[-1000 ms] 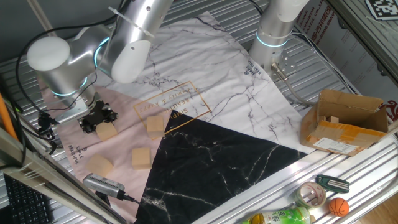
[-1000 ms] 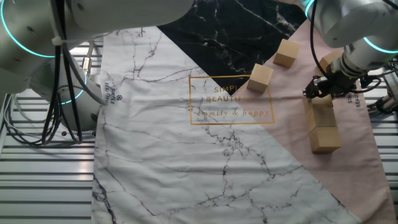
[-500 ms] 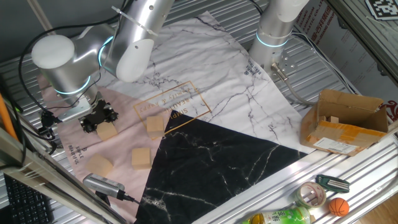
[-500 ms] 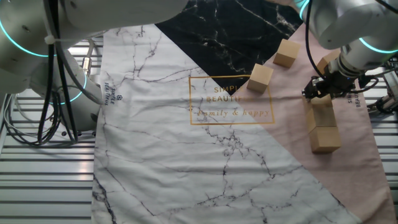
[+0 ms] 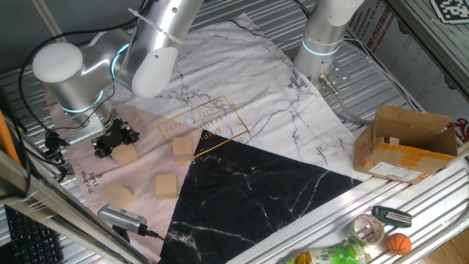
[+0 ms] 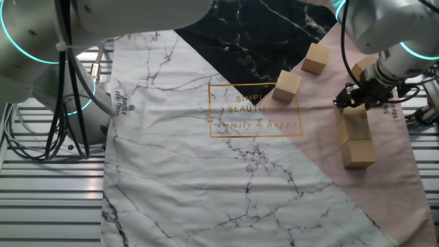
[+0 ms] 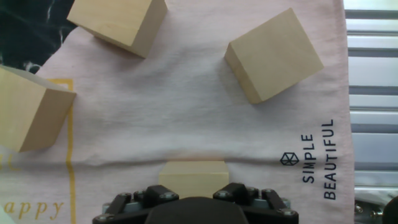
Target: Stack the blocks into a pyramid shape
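Observation:
My gripper [image 5: 117,144] stands low over the pink corner of the cloth, jaws shut on a tan wooden block [image 5: 127,155]. In the hand view that block [image 7: 193,177] sits between the jaws of the gripper [image 7: 193,188], its lower part hidden by the hand. From the other fixed view the gripper [image 6: 352,103] holds the block [image 6: 353,123] right beside a second one [image 6: 359,152]. Three loose blocks lie ahead [image 7: 118,18] [image 7: 273,55] [image 7: 28,109]. Loose blocks also show in one fixed view [image 5: 182,147] [image 5: 166,185] [image 5: 117,194].
A brown cardboard box [image 5: 407,143] sits at the right on the metal table. A second arm's base [image 5: 322,44] stands at the back. A silver tool [image 5: 121,218] lies at the cloth's near edge. Tape, a small ball and a bottle lie at the front right.
The arm swayed slightly half a second ago and is back where it was. The gripper and the blocks sit in the same places.

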